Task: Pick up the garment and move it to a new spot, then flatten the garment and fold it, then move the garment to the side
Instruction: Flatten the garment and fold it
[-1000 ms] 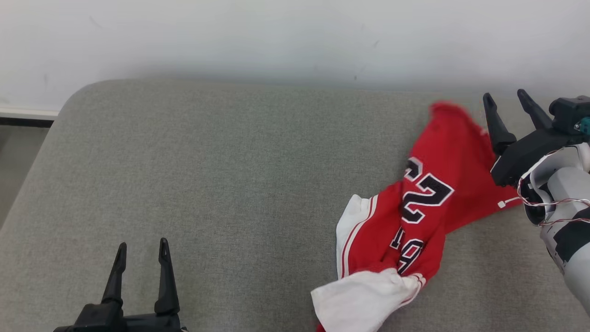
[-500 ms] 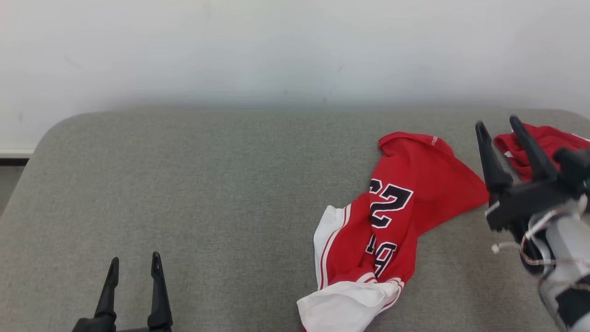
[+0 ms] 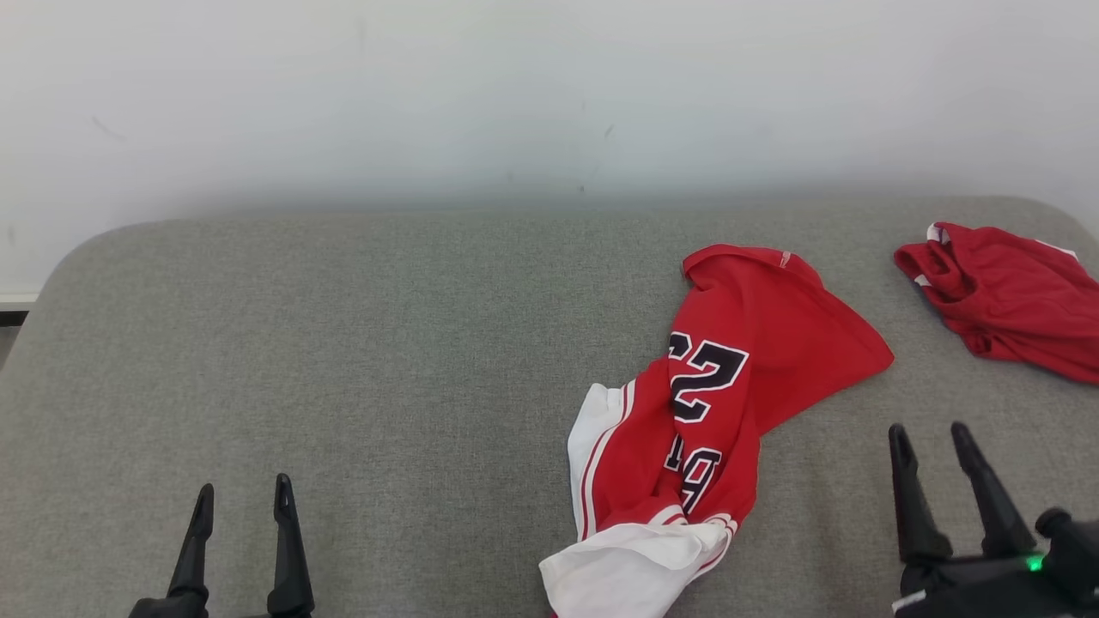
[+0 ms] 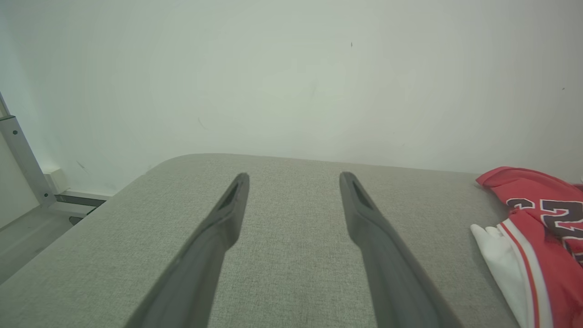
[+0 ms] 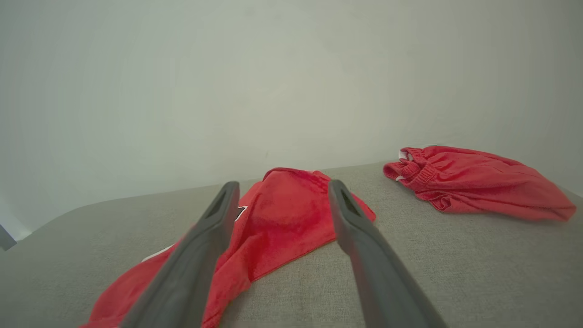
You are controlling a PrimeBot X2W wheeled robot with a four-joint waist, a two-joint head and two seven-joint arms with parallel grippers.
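The left gripper [image 3: 243,485] and right gripper [image 3: 928,428] are hovering, fingers spread wide, empty; the jersey [image 3: 738,369] is lying rightward, leaving bare cushion [image 3: 343,343] leftward.

This looks like a plain indoor test room or lab set-up rather than a lived-in home. The work surface is a wide grey fabric pad [image 3: 343,386] with rounded corners, pushed up against a bare white wall [image 3: 515,86] that carries a few small dark scuffs [image 3: 608,130]. Past the pad's left end a pale skirting [image 4: 86,195] runs along the foot of the wall, and a grey metal post [image 4: 23,152] with bolt heads stands beside it above a pale floor [image 4: 23,237]. The domestic touch is clothing: a red numbered jersey [image 3: 755,343] and red shorts [image 3: 1013,300] lying apart on the fabric
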